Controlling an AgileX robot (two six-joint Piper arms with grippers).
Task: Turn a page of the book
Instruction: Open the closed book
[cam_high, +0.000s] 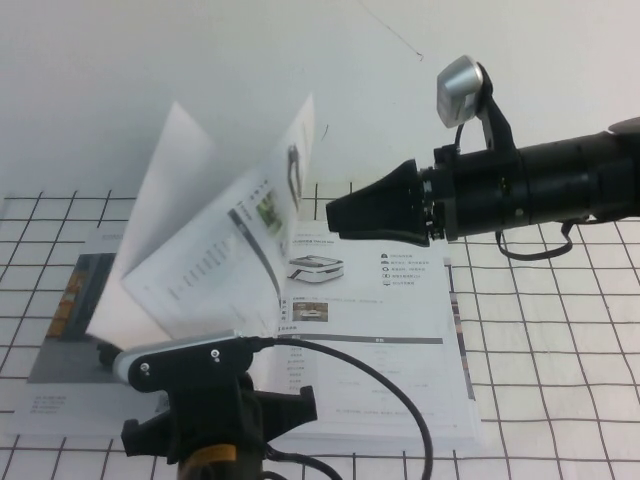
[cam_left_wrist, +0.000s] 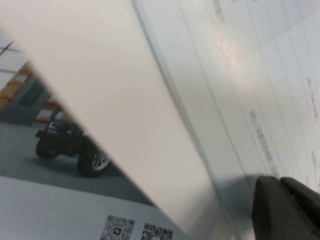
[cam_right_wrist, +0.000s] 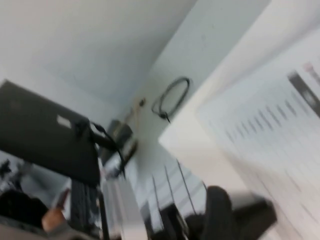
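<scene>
Book (cam_high: 380, 340) is lying open near the tabletop's (cam_high: 560, 340) middle, its page (cam_high: 215, 250) standing up, blurred. Right gripper (cam_high: 345, 215) is hovering just beside it, fingers hard to read. Left gripper (cam_high: 215, 365) is hanging at the near edge, fingers hidden.

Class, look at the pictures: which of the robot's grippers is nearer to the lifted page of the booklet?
Right. The right gripper hangs level with the lifted page, just beside its free edge. The left gripper sits lower, at the booklet's near edge, below the raised leaves.
</scene>
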